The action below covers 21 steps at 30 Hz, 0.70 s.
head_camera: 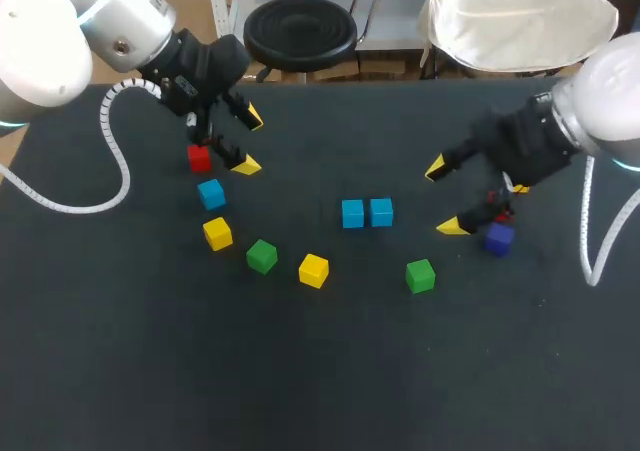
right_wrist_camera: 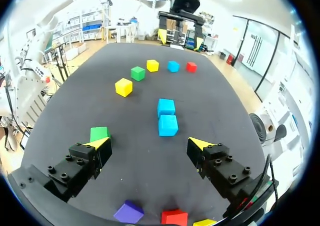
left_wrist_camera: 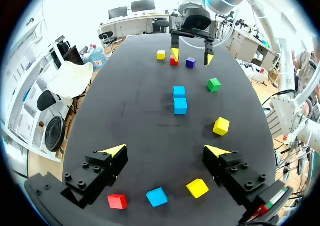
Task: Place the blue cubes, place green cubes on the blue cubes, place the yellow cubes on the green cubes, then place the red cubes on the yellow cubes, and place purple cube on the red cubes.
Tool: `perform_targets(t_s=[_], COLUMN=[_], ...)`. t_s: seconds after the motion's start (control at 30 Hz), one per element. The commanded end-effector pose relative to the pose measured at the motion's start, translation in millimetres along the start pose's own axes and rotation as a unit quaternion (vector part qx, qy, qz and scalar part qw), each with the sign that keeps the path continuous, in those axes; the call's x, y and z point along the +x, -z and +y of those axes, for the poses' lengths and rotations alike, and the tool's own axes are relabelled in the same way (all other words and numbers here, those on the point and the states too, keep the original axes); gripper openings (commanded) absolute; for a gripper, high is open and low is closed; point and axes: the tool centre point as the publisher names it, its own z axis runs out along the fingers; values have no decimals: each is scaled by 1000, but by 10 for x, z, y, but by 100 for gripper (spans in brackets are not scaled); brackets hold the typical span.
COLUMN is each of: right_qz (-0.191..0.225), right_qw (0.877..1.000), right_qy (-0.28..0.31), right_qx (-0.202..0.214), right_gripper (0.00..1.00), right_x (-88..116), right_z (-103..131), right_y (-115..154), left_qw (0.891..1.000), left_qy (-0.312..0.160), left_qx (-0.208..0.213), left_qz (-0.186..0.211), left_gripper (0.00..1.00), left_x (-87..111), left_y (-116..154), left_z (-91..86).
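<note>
Two blue cubes (head_camera: 352, 213) (head_camera: 381, 211) sit side by side at mid-table; in the right wrist view this blue pair (right_wrist_camera: 167, 117) lies ahead of the fingers. My left gripper (head_camera: 250, 142) (left_wrist_camera: 165, 151) hovers open and empty, with a red cube (head_camera: 199, 157) (left_wrist_camera: 117, 201), a third blue cube (head_camera: 211, 193) (left_wrist_camera: 157, 197) and a yellow cube (head_camera: 217, 233) (left_wrist_camera: 197, 188) under it. My right gripper (head_camera: 444, 198) (right_wrist_camera: 149, 143) is open and empty too, above a purple cube (head_camera: 498, 238) (right_wrist_camera: 128, 212) and a partly hidden red cube (right_wrist_camera: 174, 218).
A green cube (head_camera: 262, 256) and a yellow cube (head_camera: 313, 270) lie left of centre near the front. Another green cube (head_camera: 420, 275) (right_wrist_camera: 99, 134) sits beside my right gripper. One more yellow cube (left_wrist_camera: 160, 54) lies past the right gripper's red cube.
</note>
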Motion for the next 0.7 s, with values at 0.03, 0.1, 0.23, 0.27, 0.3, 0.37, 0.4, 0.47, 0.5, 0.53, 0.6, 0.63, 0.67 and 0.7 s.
perform_targets(t_s=[0.03,0.1,0.23,0.27,0.3,0.37,0.4,0.47,0.5,0.53,0.6,0.63,0.67,0.7], right_qz=[-9,-9,-9,-9,-9,-9,-9,-9,-9,-9,-9,-9,-9,-9], right_qw=[1000,1000,1000,1000,1000,1000,1000,1000,1000,1000,1000,1000,1000,1000], right_qy=[0,0,0,0,0,0,0,0,0,0,0,0,0,0], right_qx=[-4,-4,-4,-4,-4,-4,-4,-4,-4,-4,-4,-4,-4,-4], right_gripper=[100,100,100,100,100,100,100,100,100,100,100,100,100,100], right_x=[33,33,33,33,33,33,33,33,33,33,33,33,33,33], right_z=[-28,-28,-28,-28,-28,-28,-28,-28,-28,-28,-28,-28,-28,-28], right_y=[34,34,34,34,34,34,34,34,34,34,34,34,34,34], left_qw=[1000,1000,1000,1000,1000,1000,1000,1000,1000,1000,999,998,997,996], left_qy=[0,0,0,0,0,0,0,0,0,0,39,51,64,76], left_qx=[0,0,0,0,0,0,0,0,0,0,-12,-22,-34,-41], left_qz=[0,0,0,0,0,0,0,0,0,0,-7,-7,-8,-11], left_gripper=[100,100,100,100,100,100,100,100,100,100,100,100,100,100], left_x=[4,4,4,4,4,4,4,4,4,4,154,221,284,351], left_y=[3,3,3,3,3,3,3,3,3,3,75,112,145,179], left_z=[-5,-5,-5,-5,-5,-5,-5,-5,-5,-5,78,109,135,159])
